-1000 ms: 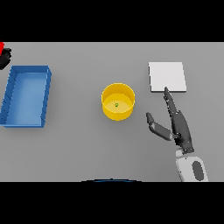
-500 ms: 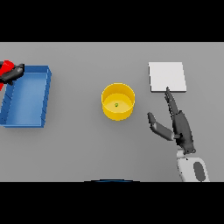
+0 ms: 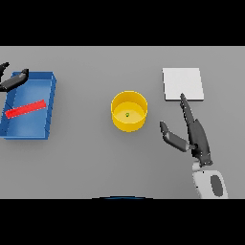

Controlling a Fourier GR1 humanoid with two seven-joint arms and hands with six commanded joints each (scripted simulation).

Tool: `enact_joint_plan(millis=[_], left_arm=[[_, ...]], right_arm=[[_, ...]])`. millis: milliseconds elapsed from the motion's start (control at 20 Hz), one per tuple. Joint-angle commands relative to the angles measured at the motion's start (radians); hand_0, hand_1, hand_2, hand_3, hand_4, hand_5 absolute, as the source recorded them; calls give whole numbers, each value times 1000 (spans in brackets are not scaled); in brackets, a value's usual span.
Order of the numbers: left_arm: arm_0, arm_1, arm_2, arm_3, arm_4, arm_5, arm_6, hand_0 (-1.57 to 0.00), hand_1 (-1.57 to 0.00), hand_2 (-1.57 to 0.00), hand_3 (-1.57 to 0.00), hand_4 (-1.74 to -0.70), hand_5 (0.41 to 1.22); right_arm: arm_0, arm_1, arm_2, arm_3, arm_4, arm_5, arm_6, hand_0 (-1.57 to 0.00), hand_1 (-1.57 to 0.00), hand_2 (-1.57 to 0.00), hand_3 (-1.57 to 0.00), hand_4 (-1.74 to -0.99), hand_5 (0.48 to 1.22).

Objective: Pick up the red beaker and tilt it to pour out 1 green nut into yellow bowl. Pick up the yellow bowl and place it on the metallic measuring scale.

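The yellow bowl (image 3: 129, 119) stands at the table's middle with one green nut (image 3: 127, 114) inside it. The red beaker (image 3: 25, 109) lies on its side in the blue bin (image 3: 50, 107) at the left. My left hand (image 3: 12, 81) hovers open over the bin's far left corner, apart from the beaker. To the right of the bowl my right hand (image 3: 195, 134) is open, fingers pointing towards the metallic scale (image 3: 183, 84), thumb out towards the bowl. It touches neither.
The scale is a flat pale square at the back right, just beyond my right fingertips. The bin takes up the table's left side.
My left hand has let go of the red beaker, which now lies in the blue bin. The right hand and the bowl have not moved.
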Motion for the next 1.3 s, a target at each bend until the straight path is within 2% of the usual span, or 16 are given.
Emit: enact_joint_plan(millis=[0,50,100,200,250,350,450,500,600,750,900,1100,1250], left_arm=[[-4,2,6,-8,5,3,-9,-80,-73,-69,-72,-776,631],[7,-3,9,-20,10,14,-30,-64,-58,-55,-57,-778,633],[7,-12,13,-25,14,26,-40,-51,-46,-44,-45,-779,635],[18,-22,25,-45,33,36,-59,-32,-29,-28,-29,-786,652],[7,-28,27,-39,36,39,-57,-25,-23,-22,-23,-793,657],[15,-35,24,-61,43,38,-65,-16,-15,-14,-14,-799,666],[39,-37,23,-89,50,46,-52,-10,-9,-8,-9,-802,678],[36,-45,18,-85,47,48,-48,-8,-7,-7,-7,-806,683],[35,-41,22,-92,54,44,-34,-5,-4,-4,-4,-809,688],[46,-36,29,-96,62,40,-45,-2,-2,-1,-2,-811,689],[39,-27,33,-84,63,28,-43,0,0,0,0,-805,691],[48,-29,31,-78,61,21,-75,0,0,0,0,-808,695],[44,-28,35,-84,65,25,-55,1,1,1,1,-809,693]], right_arm=[[-4,15,15,5,18,-9,21,1,1,1,1,-1144,644],[-6,1,23,-1,61,-24,61,1,1,1,1,-1131,631],[-22,-16,25,-1,68,-12,65,1,1,1,1,-1115,638],[-60,-60,56,5,88,47,36,1,1,1,1,-1080,662],[-79,-90,76,4,111,78,35,1,1,1,1,-1088,665],[-156,-158,108,44,212,100,90,1,1,1,1,-1122,649],[-226,-207,157,74,302,126,94,1,1,1,1,-1132,631],[-250,-232,181,82,338,139,67,1,1,1,1,-1137,626],[-316,-279,236,111,407,193,58,1,1,1,1,-1150,630],[-418,-312,306,163,472,251,-1,1,1,1,1,-1162,637],[-494,-324,366,206,520,306,-27,1,1,1,1,-1161,643],[-580,-318,424,327,566,334,-80,1,1,1,1,-1156,642],[-628,-296,473,402,589,375,-97,1,1,1,1,-1157,652]])
